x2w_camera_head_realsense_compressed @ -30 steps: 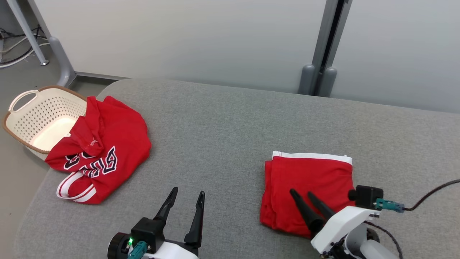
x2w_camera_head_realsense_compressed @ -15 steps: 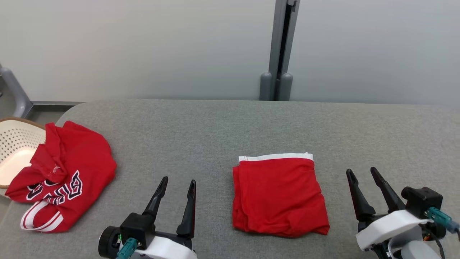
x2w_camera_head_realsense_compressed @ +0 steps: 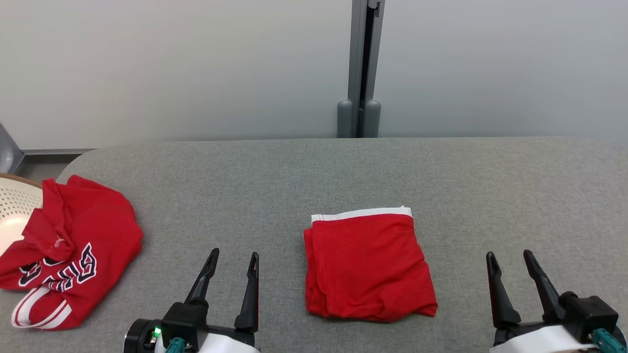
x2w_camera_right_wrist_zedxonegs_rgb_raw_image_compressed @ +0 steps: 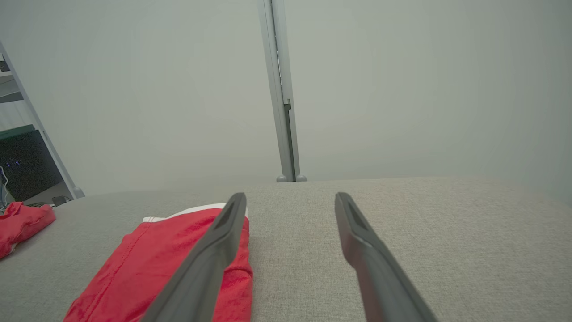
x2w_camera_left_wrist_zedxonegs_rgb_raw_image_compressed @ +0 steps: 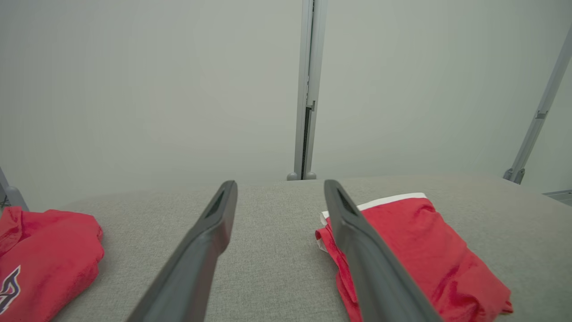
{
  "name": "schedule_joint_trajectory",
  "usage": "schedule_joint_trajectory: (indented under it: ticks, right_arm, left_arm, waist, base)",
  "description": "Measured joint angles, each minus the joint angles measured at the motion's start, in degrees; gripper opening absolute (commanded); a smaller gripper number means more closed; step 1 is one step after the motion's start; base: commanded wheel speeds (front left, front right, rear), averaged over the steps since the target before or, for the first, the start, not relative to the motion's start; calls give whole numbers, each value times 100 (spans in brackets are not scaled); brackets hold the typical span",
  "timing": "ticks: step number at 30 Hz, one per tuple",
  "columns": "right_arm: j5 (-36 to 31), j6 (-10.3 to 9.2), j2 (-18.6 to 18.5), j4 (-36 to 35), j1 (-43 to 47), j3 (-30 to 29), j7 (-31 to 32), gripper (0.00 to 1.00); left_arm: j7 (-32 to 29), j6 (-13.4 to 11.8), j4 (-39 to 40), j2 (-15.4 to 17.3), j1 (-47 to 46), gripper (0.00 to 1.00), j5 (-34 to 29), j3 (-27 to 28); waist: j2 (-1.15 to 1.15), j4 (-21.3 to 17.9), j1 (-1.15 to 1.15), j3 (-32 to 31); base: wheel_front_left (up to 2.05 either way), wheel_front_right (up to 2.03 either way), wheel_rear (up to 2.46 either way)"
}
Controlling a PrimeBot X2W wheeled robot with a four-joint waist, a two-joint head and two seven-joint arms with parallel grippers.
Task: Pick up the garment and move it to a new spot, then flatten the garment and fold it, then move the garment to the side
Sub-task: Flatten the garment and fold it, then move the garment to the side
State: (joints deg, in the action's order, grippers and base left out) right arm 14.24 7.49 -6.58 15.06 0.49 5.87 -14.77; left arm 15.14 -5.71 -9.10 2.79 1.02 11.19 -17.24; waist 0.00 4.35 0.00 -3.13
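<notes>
Basket (x2w_camera_head_realsense_compressed: 13, 206), cream, perforated, brown-rimmed: at the left end of the bench (x2w_camera_head_realsense_compressed: 294, 171), cut off by the picture's edge. A lit patch of its pale inner floor shows. The rest of the inside is hidden.

Lettered jersey (x2w_camera_head_realsense_compressed: 73, 240), red, crumpled, with dark-and-white lettering and a white striped trim at its near edge: on the left of the bench. Its left part overlaps the basket's rim. I cannot tell whether any of it hangs inside.

Folded garment (x2w_camera_head_realsense_compressed: 365, 267), red, a neat rectangle with a white band along its far edge: flat on the grey bench, near side, roughly centre, well apart from the jersey.

Left pincer (x2w_camera_head_realsense_compressed: 234, 256), mine: low at the near edge, fingers pointing away toward the wall (x2w_camera_head_realsense_compressed: 171, 68), spread wide with nothing between them. It sits between the jersey and the folded garment and touches neither. From its wrist the folded garment lies just right of the right-hand finger.

Right pincer (x2w_camera_head_realsense_compressed: 509, 256), mine: low at the near right, fingers likewise pointing away, spread wide and holding nothing, over bare bench to the right of the folded garment and clear of it.

Post (x2w_camera_head_realsense_compressed: 360, 68), grey, upright: against the wall beyond the bench's far edge.
</notes>
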Motion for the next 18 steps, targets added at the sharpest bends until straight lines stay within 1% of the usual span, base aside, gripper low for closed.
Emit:
schedule_joint_trajectory:
  ticks: [11, 15, 18]
  right_arm:
    - [-166, 0, 148, -223, 102, -130, 178, 100]
    - [-114, 0, 180, -175, 93, -140, 322, 100]
    - [66, 0, 209, -33, -5, -91, 558, 100]
  left_arm:
    - [0, -13, 59, 0, 90, 100, -26, -3]
    - [0, 19, 22, 0, 71, 100, 8, -74]
    - [0, 62, -5, 0, 15, 100, 47, -141]
  waist:
    - [0, 96, 0, 77]
    - [0, 206, 0, 184]
    - [0, 296, 0, 320]
  base:
    - [0, 0, 0]
    - [0, 0, 0]
    - [0, 0, 0]
